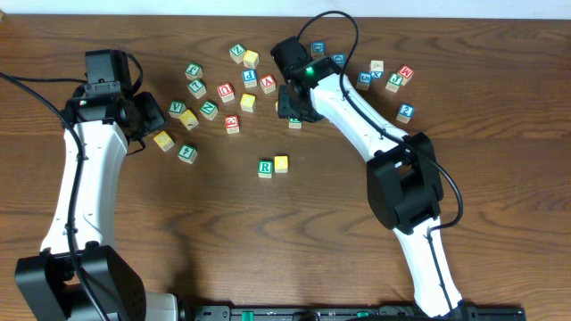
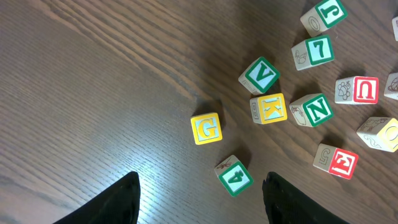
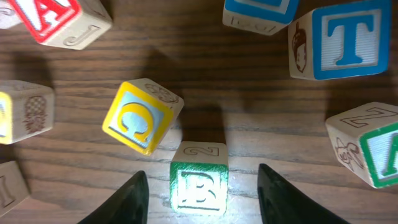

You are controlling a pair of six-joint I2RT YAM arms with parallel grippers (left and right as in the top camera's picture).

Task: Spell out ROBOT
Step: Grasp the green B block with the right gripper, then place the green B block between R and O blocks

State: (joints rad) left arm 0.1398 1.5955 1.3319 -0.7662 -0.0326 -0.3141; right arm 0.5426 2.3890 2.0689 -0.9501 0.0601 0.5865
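A green R block [image 1: 265, 168] sits mid-table with a yellow block [image 1: 281, 164] touching its right side. My right gripper [image 1: 293, 107] is open and low over a green B block [image 3: 199, 185], which lies between its fingers [image 3: 202, 190]. The fingers are apart from the block's sides. Just beyond it lie a yellow block with a round letter [image 3: 140, 116] and a blue T block [image 3: 348, 38]. My left gripper [image 1: 150, 125] is open and empty [image 2: 202, 199], with a green 4 block [image 2: 235, 176] and a yellow G block [image 2: 206, 128] ahead of it.
Several loose letter blocks lie across the back of the table [image 1: 223, 91]. In the left wrist view are a green V [image 2: 260, 75], yellow K [image 2: 269, 108], green N [image 2: 313, 110] and red U [image 2: 357, 90]. A red A block [image 3: 53, 15] lies just left of the right gripper.
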